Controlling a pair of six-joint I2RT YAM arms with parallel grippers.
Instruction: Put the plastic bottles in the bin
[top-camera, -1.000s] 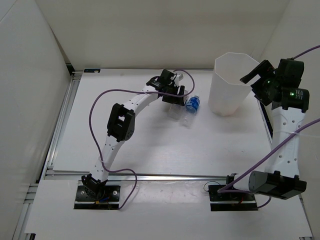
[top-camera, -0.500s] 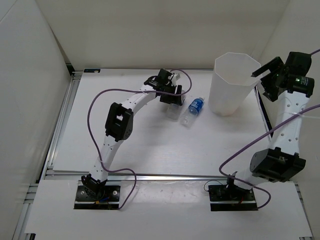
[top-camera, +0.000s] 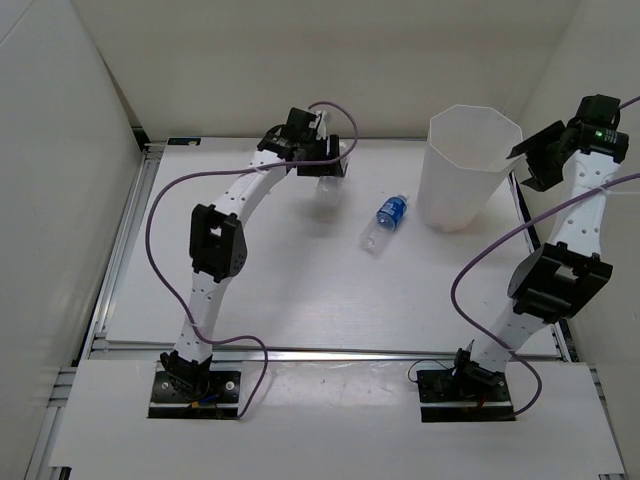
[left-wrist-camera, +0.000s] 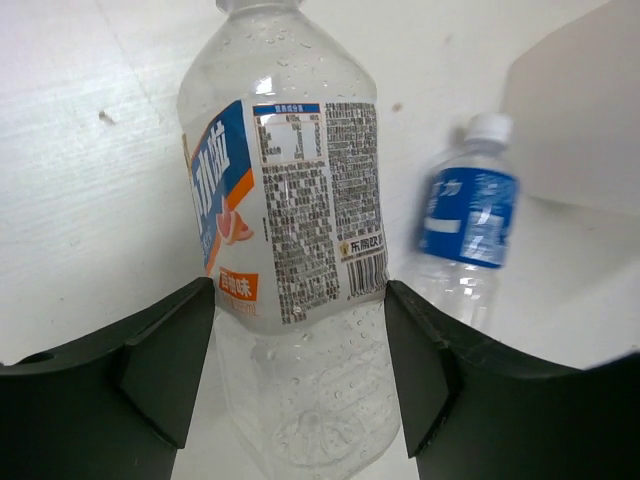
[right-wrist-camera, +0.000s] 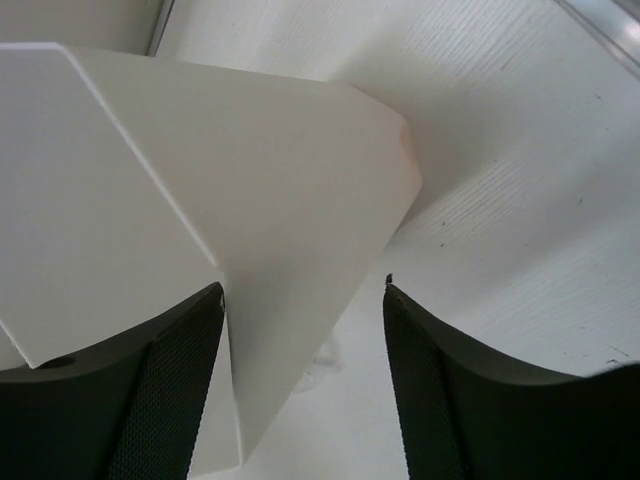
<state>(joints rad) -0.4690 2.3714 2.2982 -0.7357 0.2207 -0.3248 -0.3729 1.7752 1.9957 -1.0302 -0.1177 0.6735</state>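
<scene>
My left gripper (top-camera: 322, 172) is shut on a clear bottle with an orange and blue label (top-camera: 328, 197) and holds it above the table at the back middle. In the left wrist view the bottle (left-wrist-camera: 290, 200) sits between my two fingers (left-wrist-camera: 165, 355). A blue-labelled bottle (top-camera: 386, 218) lies on the table left of the bin, and it also shows in the left wrist view (left-wrist-camera: 465, 235). The bin (top-camera: 465, 170) stands at the back right. My right gripper (top-camera: 528, 165) is open and empty beside the bin's right rim (right-wrist-camera: 200, 150). No plain bottles are in view.
White walls close the table at the back and on both sides. A metal rail (top-camera: 130, 240) runs along the table's left edge. Purple cables trail from both arms.
My left gripper has lifted the orange-labelled bottle and carried it left and back, away from the blue-labelled bottle. My right gripper has moved down and right beside the bin's rim.
</scene>
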